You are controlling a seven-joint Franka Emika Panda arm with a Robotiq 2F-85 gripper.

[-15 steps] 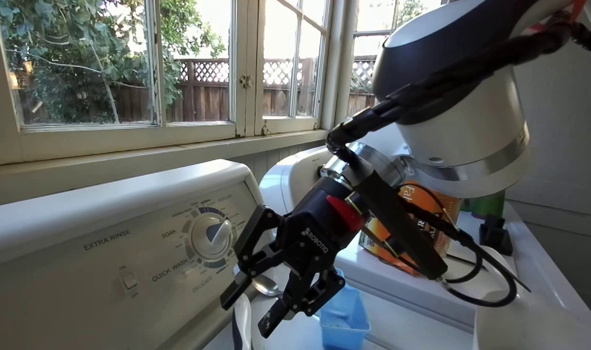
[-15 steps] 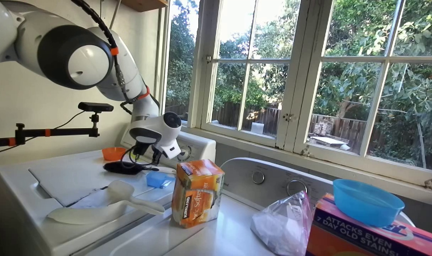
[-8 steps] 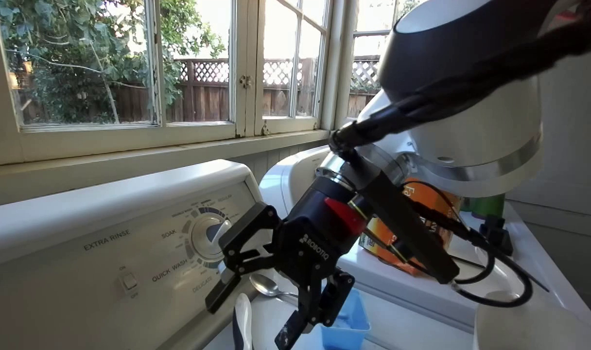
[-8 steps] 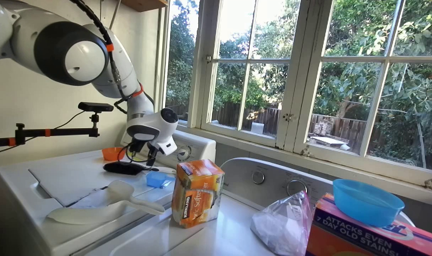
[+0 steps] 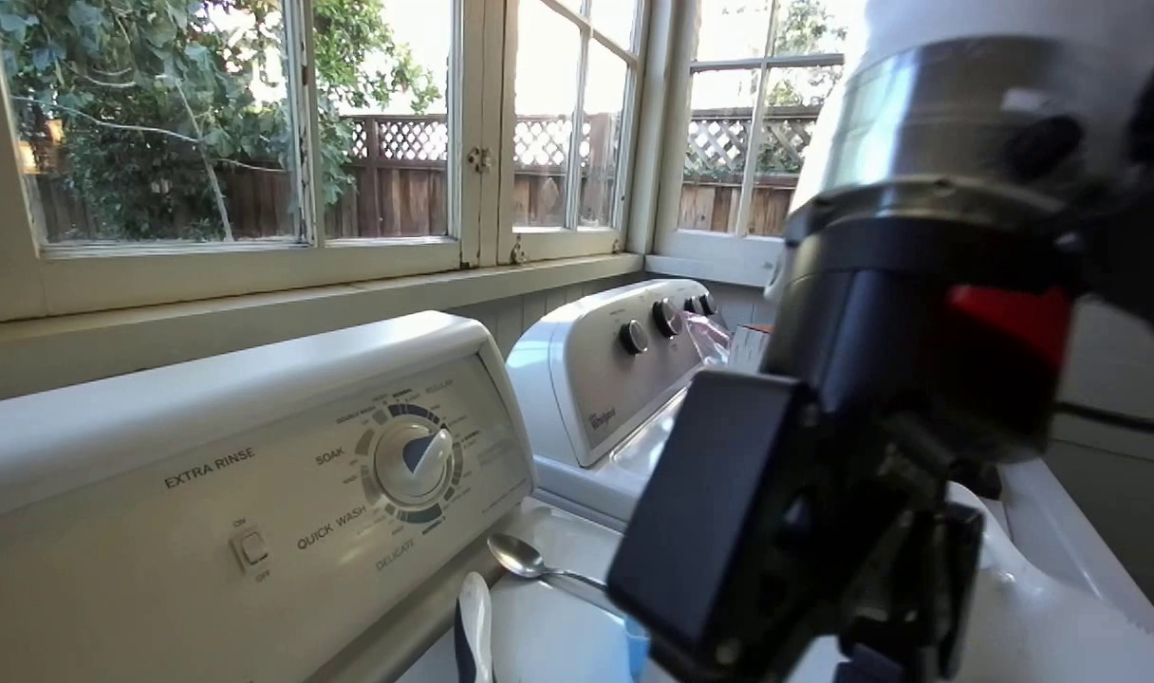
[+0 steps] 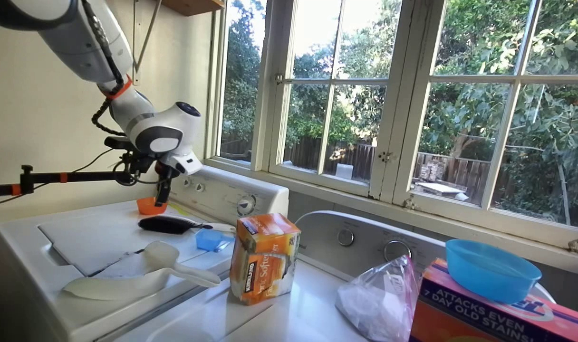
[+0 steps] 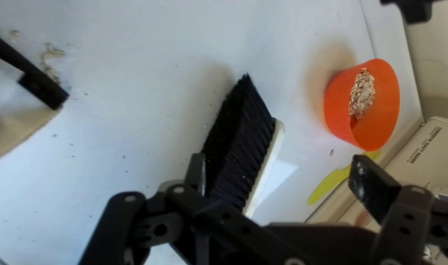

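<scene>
My hand [image 7: 279, 167] hangs spread wide above the washing machine [image 7: 135, 121]. In the wrist view, the black brush [image 7: 240, 151] lies at ten o'clock from it, the orange bowl [image 7: 340, 106] of pale flakes [image 7: 362, 94] at two, the yellow-green utensil [image 7: 330, 184] around three.

Blue bowl [image 6: 492, 273] atop a purple-orange box [image 6: 498, 319]

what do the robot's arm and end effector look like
The arm is white with dark grey panels, an orange band and a black ribbed cable. A silver collar joins it to the end effector, black with a red patch and two jointed fingers.
</scene>
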